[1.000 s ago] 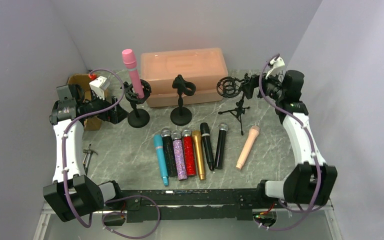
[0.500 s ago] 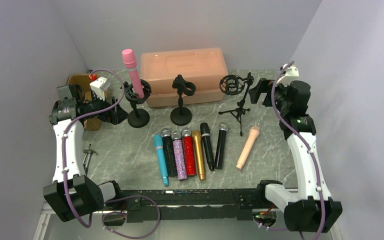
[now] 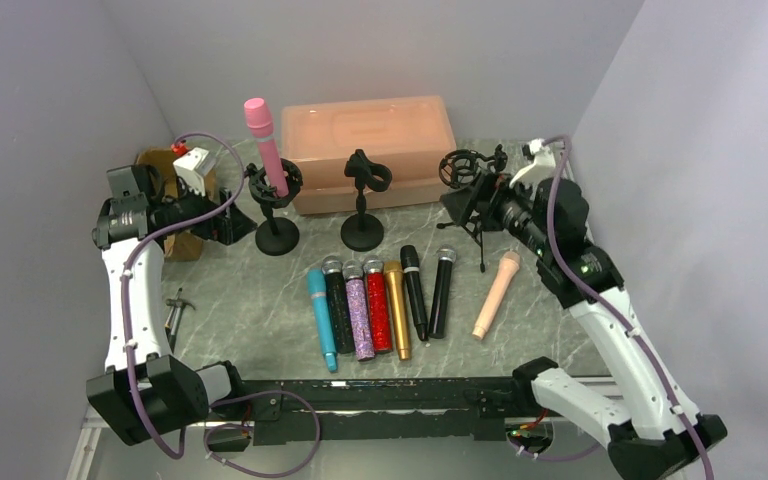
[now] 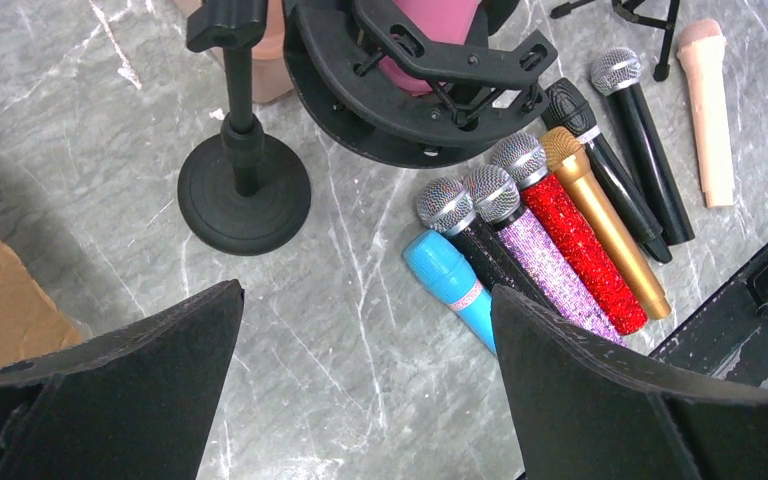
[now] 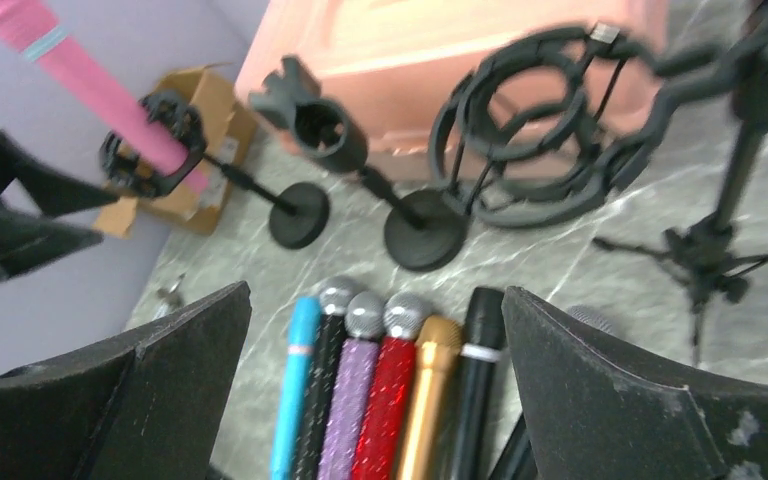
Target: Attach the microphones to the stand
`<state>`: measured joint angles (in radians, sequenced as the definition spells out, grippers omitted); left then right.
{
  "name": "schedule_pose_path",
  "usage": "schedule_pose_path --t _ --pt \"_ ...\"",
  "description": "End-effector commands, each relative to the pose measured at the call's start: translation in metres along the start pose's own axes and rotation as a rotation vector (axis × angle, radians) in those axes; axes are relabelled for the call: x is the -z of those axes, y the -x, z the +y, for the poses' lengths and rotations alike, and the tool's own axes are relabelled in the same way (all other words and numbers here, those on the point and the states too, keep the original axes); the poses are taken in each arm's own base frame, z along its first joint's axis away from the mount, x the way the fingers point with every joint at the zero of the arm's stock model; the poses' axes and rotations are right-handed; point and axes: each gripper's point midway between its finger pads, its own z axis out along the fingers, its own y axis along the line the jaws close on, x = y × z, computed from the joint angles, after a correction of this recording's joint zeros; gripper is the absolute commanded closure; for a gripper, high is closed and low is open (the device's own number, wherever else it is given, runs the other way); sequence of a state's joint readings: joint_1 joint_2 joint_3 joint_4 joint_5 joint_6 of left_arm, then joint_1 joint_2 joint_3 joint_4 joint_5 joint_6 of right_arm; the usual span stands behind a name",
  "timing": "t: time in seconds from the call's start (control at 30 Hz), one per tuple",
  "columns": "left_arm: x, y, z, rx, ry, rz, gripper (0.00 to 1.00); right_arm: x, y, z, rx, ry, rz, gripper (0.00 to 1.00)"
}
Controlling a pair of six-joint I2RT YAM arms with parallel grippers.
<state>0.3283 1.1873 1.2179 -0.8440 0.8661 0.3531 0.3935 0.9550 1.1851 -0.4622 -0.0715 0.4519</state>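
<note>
Pink mic (image 3: pixel 260 140) stands tilted in ring of left stand (image 3: pixel 277 235). Seven other mics (image 3: pixel 378 305) lie side by side mid tabletop (image 3: pixel 250 300). Peach mic (image 3: pixel 495 295) lies apart on the right, bare surface all round it. L jaws wide, holding nothing, beside left stand's base. R jaws wide, holding nothing, close to tripod stand (image 3: pixel 475 215) near right back corner.

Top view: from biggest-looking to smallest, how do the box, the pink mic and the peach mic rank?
1. box, clearly largest.
2. pink mic and peach mic: about alike in length. The pink one stands upright in its stand, nearer the camera, so I won't rank them.
</note>
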Motion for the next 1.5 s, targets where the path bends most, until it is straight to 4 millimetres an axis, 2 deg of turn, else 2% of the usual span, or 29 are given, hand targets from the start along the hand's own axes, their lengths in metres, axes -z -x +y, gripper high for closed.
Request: schedule_pose_path --t 0.0,0.03,0.07,0.1,0.17,0.2,0.27,0.3,0.47,0.53,0.6,0.7,0.83,1.03,1.27,1.47 --pt "0.016 0.016 -0.004 -0.01 0.056 -0.06 0.01 0.013 -0.013 0.043 -0.171 0.275 -0.028 0.01" --pt "0.018 0.016 -0.004 -0.011 0.068 -0.066 0.01 0.008 -0.02 0.046 -0.208 0.284 0.024 0.02" --pt "0.02 0.017 -0.004 -0.015 0.084 -0.072 0.01 0.001 -0.032 0.047 -0.207 0.273 0.116 0.1" --pt "0.023 0.018 -0.003 -0.018 0.106 -0.076 0.01 -0.006 -0.045 0.045 -0.21 0.232 0.215 0.12" --pt "0.028 0.019 -0.001 -0.023 0.146 -0.074 0.01 -0.017 -0.07 0.051 -0.178 0.176 0.32 0.08" --pt "0.03 0.019 0.0 -0.027 0.156 -0.072 0.01 -0.021 -0.08 0.055 -0.146 0.147 0.336 0.02" --pt "0.033 0.019 0.0 -0.024 0.177 -0.072 0.0 -0.028 -0.101 0.057 -0.08 0.052 0.365 0.0" --pt "0.034 0.017 0.0 -0.023 0.182 -0.069 0.01 -0.031 -0.123 0.062 -0.045 0.014 0.43 0.01" --pt "0.033 0.01 0.0 0.0 0.197 -0.074 0.01 -0.048 -0.2 0.072 0.11 -0.137 0.607 0.2" --pt "0.034 0.011 0.0 0.027 0.214 -0.098 0.01 -0.052 -0.224 0.079 0.201 -0.168 0.656 0.24" --pt "0.033 0.009 -0.01 0.017 0.165 -0.097 0.0 -0.06 -0.242 0.083 0.268 -0.199 0.705 0.29" --pt "0.034 0.01 -0.014 0.029 0.141 -0.07 0.0 -0.073 -0.258 0.087 0.326 -0.211 0.742 0.32" --pt "0.036 0.01 -0.014 0.049 0.126 -0.015 0.01 -0.089 -0.28 0.1 0.341 -0.137 0.787 0.41" --pt "0.035 0.007 -0.015 0.027 0.119 -0.016 0.01 -0.106 -0.304 0.106 0.36 -0.109 0.838 0.45" --pt "0.034 0.007 -0.011 0.02 0.117 0.0 0.01 -0.108 -0.313 0.085 0.347 -0.179 0.83 0.48" --pt "0.033 0.006 -0.011 0.034 0.105 0.013 0.01 -0.11 -0.323 0.079 0.344 -0.187 0.849 0.49"
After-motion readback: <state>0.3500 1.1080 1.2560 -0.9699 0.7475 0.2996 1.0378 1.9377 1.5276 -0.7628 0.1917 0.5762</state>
